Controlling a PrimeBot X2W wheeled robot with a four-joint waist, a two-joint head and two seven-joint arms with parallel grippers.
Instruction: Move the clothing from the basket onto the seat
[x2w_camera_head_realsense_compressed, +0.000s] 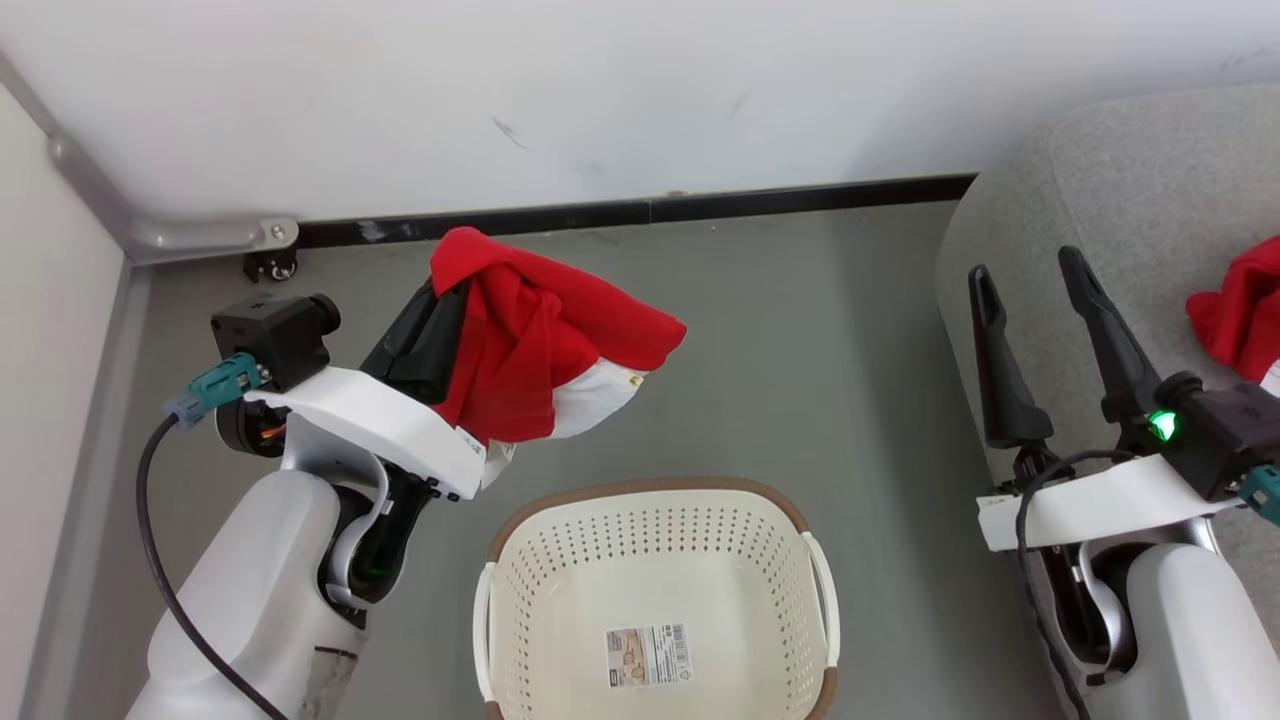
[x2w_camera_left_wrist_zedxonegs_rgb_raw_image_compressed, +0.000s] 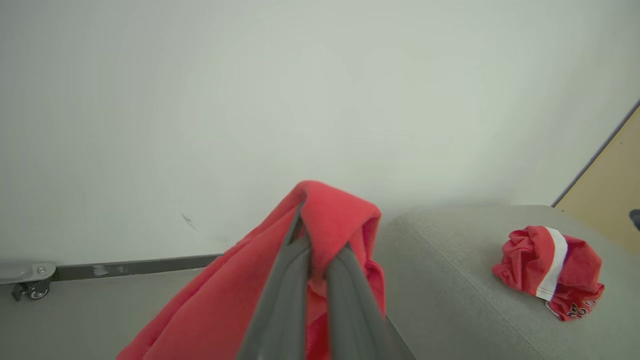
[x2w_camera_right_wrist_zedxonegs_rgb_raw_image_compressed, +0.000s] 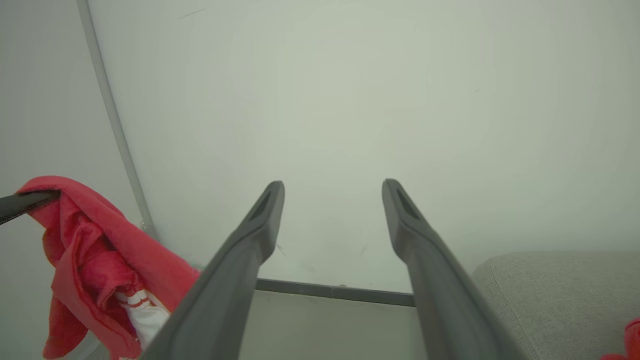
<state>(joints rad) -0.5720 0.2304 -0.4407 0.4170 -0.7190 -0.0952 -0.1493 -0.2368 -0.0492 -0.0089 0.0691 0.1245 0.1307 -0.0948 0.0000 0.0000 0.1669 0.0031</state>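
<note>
My left gripper (x2w_camera_head_realsense_compressed: 448, 290) is shut on a red garment with white trim (x2w_camera_head_realsense_compressed: 540, 360) and holds it in the air, above and to the left of the basket (x2w_camera_head_realsense_compressed: 640, 487). In the left wrist view the fabric (x2w_camera_left_wrist_zedxonegs_rgb_raw_image_compressed: 225, 310) drapes over the closed gripper (x2w_camera_left_wrist_zedxonegs_rgb_raw_image_compressed: 317, 250). The cream basket holds no clothing; a paper label lies on its bottom. A second crumpled red garment (x2w_camera_left_wrist_zedxonegs_rgb_raw_image_compressed: 550, 270) lies on the grey seat (x2w_camera_head_realsense_compressed: 1100, 180) to the right. My right gripper (x2w_camera_head_realsense_compressed: 1025, 265) stands open and empty in front of the seat's edge, fingers pointing up (x2w_camera_right_wrist_zedxonegs_rgb_raw_image_compressed: 333, 187).
A white wall with a dark baseboard (x2w_camera_head_realsense_compressed: 650, 210) closes the back. A metal rail and a small caster wheel (x2w_camera_head_realsense_compressed: 272, 266) sit in the back left corner. Grey floor (x2w_camera_head_realsense_compressed: 820, 380) lies between basket, wall and seat. A wooden panel (x2w_camera_left_wrist_zedxonegs_rgb_raw_image_compressed: 610, 190) stands beyond the seat.
</note>
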